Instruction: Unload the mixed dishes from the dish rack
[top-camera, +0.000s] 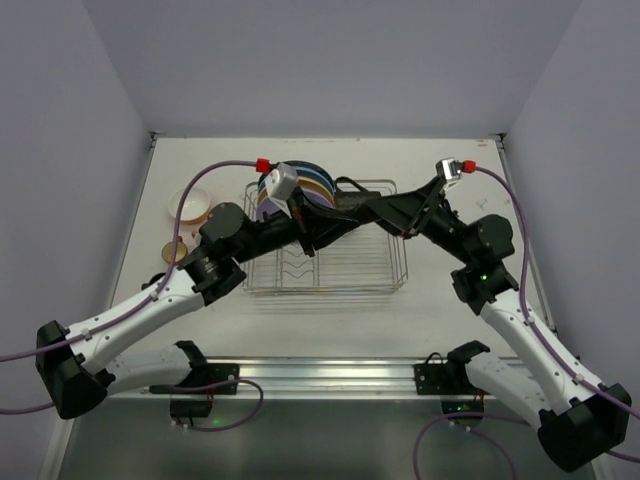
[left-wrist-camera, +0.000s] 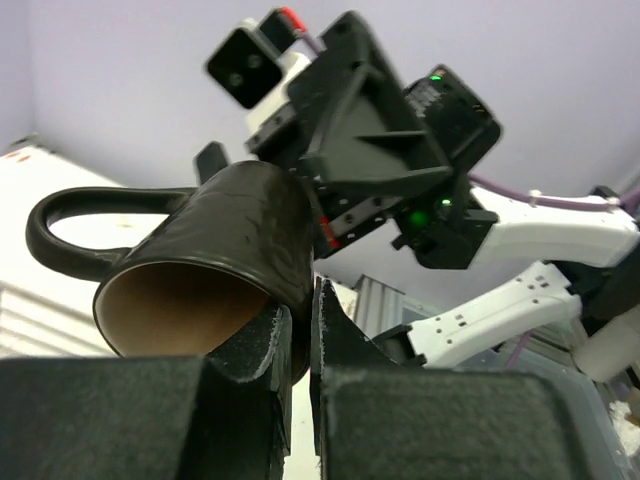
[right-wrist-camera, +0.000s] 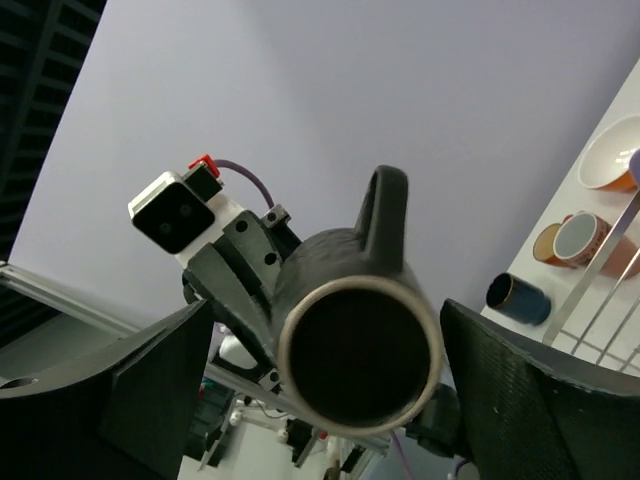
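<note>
So, the L gripper (left-wrist-camera: 297, 322) is pinched tight on the rim of the black cup (left-wrist-camera: 220, 250), up in the air over the dish rack (top-camera: 385, 272) in the middle of the table (top-camera: 330, 322). The R gripper (right-wrist-camera: 328, 325) is wide open, w/ 1 finger on each side of the cup, not touching it. Plates (top-camera: 300, 185) stand in the rack's far left corner. An orange bowl (top-camera: 190, 205) sits by the table's left edge

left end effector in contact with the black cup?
Touching. The left wrist view shows the left end effector pinching the wall of the black cup at its rim.
</note>
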